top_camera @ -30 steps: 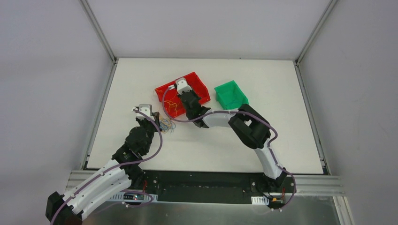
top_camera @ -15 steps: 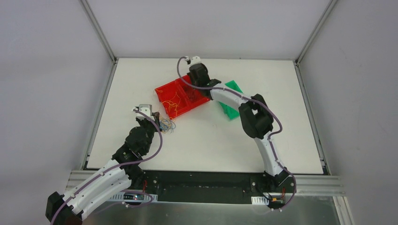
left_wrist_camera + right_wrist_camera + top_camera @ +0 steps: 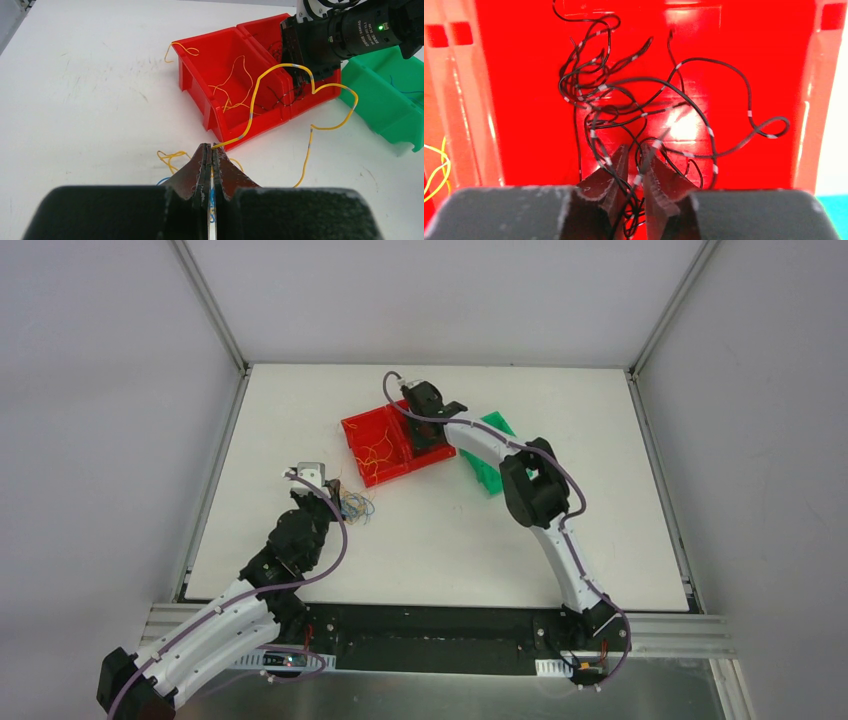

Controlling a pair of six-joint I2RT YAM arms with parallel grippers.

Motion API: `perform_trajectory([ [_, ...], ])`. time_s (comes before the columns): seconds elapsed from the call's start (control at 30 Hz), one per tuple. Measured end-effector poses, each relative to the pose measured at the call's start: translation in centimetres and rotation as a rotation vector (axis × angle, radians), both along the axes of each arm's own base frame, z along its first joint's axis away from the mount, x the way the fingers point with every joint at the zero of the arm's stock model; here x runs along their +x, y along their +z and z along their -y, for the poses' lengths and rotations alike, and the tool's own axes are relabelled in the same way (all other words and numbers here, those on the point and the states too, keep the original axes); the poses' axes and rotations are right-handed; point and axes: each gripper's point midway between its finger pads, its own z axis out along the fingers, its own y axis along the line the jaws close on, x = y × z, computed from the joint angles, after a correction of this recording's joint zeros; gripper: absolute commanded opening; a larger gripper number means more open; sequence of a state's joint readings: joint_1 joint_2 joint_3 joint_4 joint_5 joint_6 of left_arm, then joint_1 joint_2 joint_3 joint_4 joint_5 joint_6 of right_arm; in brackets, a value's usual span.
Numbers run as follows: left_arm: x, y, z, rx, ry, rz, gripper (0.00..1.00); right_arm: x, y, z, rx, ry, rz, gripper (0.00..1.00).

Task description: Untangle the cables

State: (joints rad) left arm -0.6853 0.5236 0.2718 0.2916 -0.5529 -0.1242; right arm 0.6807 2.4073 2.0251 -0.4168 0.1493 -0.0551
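Two claws are at work. The left gripper (image 3: 211, 156), at the bottom middle of its own view, is pressed tight together and pinches the cables (image 3: 170, 159). A yellow wire (image 3: 260, 92) comes out from between its tips and loops toward the upper right, across the red bin (image 3: 197, 95). In the top view the small clump hangs above the white table (image 3: 450, 550), left of the middle, right at this claw.

The right gripper (image 3: 635, 172), at the bottom middle of its view, hangs inside the other half of the red bin with its tips a little apart. Dark wires (image 3: 704, 75) lie in a loose heap under it. One strand runs through the gap and is not squeezed. The green bin (image 3: 382, 112) sits at the right edge, beside the red one.

I think the step is dropping a dark wire in with its own kind. To do it well, the right claw should spread wide and lift straight up slowly, so no strand comes along. The left claw should hold firm and not tug, because the yellow wire could catch on the bin wall.
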Motion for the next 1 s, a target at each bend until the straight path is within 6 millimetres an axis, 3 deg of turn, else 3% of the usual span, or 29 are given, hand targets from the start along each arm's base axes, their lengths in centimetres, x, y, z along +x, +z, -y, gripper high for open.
perform_trajectory([
  [0.1, 0.0, 0.0, 0.0, 0.0, 0.0, 0.0, 0.0, -0.4, 0.1, -0.3, 0.013, -0.001, -0.004, 0.33],
  [0.23, 0.0, 0.0, 0.0, 0.0, 0.0, 0.0, 0.0, -1.6, 0.7, 0.6, 0.023, -0.036, -0.019, 0.39],
  [0.37, 0.0, 0.0, 0.0, 0.0, 0.0, 0.0, 0.0, -2.6, 3.2, 1.5, 0.039, -0.068, 0.031, 0.4],
  [0.6, 0.0, 0.0, 0.0, 0.0, 0.0, -0.001, 0.0, -2.9, 8.4, 0.8, 0.129, -0.088, 0.156, 0.49],
  [0.73, 0.0, -0.1, 0.2, 0.002, -0.013, -0.004, 0.0, -3.8, 9.3, 1.0, 0.166, -0.082, 0.175, 0.69],
  [0.87, -0.1, 0.0, 1.0, -0.003, -0.051, -0.001, 0.0, -7.0, 9.4, 1.6, 0.203, -0.019, 0.181, 0.78],
  [1.0, -0.2, 0.2, 2.0, -0.011, -0.108, 0.005, 0.0, -12.6, 11.0, 0.7, 0.31, 0.131, 0.192, 0.81],
])
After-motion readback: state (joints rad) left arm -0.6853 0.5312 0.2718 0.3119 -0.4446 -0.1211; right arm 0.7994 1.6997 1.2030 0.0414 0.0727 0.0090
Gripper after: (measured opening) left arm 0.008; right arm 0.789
